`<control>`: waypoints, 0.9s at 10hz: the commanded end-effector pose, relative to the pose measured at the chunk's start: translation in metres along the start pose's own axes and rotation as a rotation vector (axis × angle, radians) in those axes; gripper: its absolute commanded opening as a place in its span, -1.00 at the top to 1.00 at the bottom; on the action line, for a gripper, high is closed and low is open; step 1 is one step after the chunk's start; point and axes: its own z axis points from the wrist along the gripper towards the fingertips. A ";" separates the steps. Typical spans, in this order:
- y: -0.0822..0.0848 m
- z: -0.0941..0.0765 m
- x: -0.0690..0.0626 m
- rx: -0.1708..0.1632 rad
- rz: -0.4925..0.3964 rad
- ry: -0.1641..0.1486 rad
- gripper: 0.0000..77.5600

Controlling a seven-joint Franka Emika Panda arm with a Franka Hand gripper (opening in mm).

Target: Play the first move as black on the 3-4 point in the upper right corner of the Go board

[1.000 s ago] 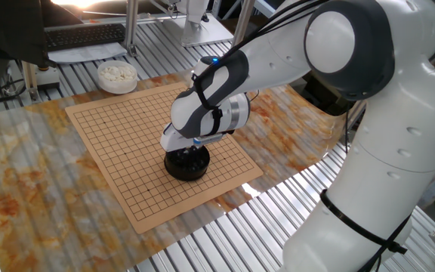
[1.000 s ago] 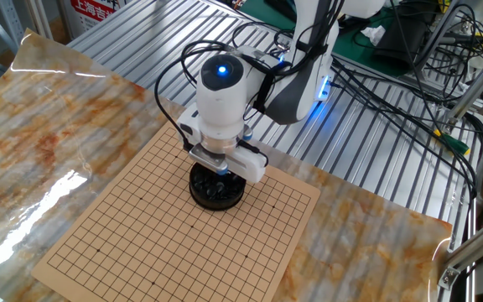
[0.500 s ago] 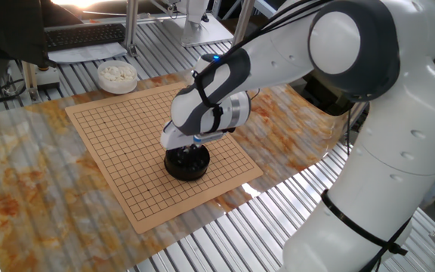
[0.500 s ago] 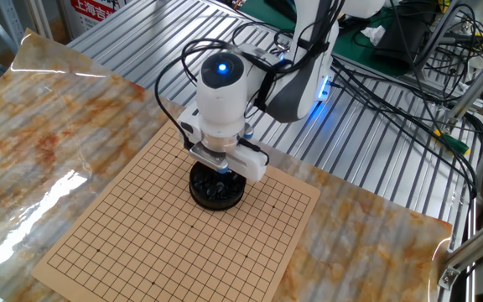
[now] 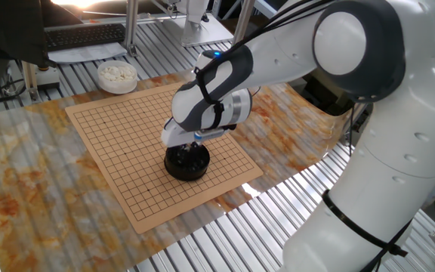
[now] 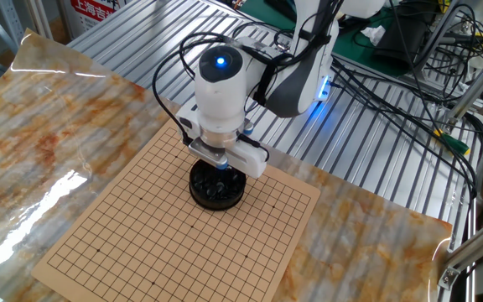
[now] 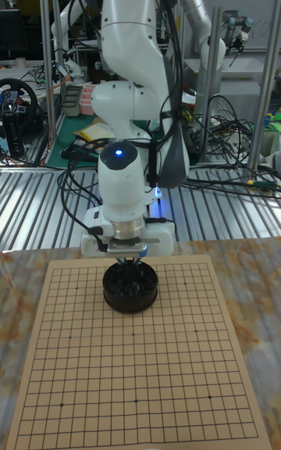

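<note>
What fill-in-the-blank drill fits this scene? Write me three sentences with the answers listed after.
1. The gripper hangs directly above the black ____, with its fingers pointing down into it.
2. That bowl sits on the Go ____.
3. The other bowl, off the board on the tabletop, holds stones coloured ____.

Missing words: bowl; board; white

Tan board [image 6: 141, 243] w/ blk grid, blk bowl [image 6: 217, 190], wht arm [image 5: 293, 53]
</note>
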 end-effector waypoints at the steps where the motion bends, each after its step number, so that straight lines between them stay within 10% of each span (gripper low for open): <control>1: 0.001 -0.011 -0.004 -0.004 0.011 -0.001 0.96; 9: 0.007 -0.020 -0.011 -0.007 0.030 0.006 0.96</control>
